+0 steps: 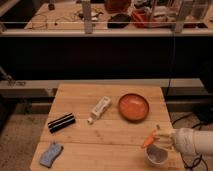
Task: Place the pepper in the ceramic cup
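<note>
The small orange-red pepper (147, 141) hangs in my gripper (155, 137) at the lower right of the wooden table (105, 130). The gripper comes in from the right on a pale arm (192, 141) and its fingers are shut on the pepper's upper end. The pepper sits just above and left of the rim of the small whitish-grey ceramic cup (157, 156), which stands upright near the table's front right corner, partly under the gripper.
A wide orange-red bowl (133, 106) stands behind the cup. A white tube (99, 108) lies in the middle, a black striped object (61, 122) to the left, and a blue-grey sponge (50, 154) at the front left corner. A railing (105, 31) runs behind the table.
</note>
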Robot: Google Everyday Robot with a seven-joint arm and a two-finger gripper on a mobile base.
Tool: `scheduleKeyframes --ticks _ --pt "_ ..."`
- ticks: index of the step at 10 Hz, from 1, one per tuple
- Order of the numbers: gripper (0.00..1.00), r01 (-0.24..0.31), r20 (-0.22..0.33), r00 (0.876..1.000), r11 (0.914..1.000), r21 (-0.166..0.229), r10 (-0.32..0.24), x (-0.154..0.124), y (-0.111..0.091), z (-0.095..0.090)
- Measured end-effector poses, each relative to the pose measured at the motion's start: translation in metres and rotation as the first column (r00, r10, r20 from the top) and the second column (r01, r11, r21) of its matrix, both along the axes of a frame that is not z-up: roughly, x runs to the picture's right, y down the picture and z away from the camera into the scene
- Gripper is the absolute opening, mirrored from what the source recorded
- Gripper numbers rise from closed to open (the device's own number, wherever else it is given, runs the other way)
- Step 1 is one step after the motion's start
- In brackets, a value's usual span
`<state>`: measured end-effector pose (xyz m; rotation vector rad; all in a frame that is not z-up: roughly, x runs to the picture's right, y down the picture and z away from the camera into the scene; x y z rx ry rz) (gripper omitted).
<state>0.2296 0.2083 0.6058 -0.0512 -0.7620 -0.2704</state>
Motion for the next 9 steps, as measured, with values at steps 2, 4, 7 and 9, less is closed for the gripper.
scheduleKeyframes --ticks 2,4,7,9 --pt "0.0 -0.004 0.008 1.0 1.0 -0.006 0.004 -0.0005 0.0011 -0.0023" --pt "0.0 -0.004 0.016 1.0 1.0 -0.007 0.004 -0.0038 0.0035 -0.0056" --pt "0.0 0.0 0.02 1.0 1.0 -0.004 0.0 -0.0073 0.0056 -0.0102" --pt "0.0 0.001 0.022 1.0 1.0 -0.004 -0.001 -0.0086 0.0064 -0.0108"
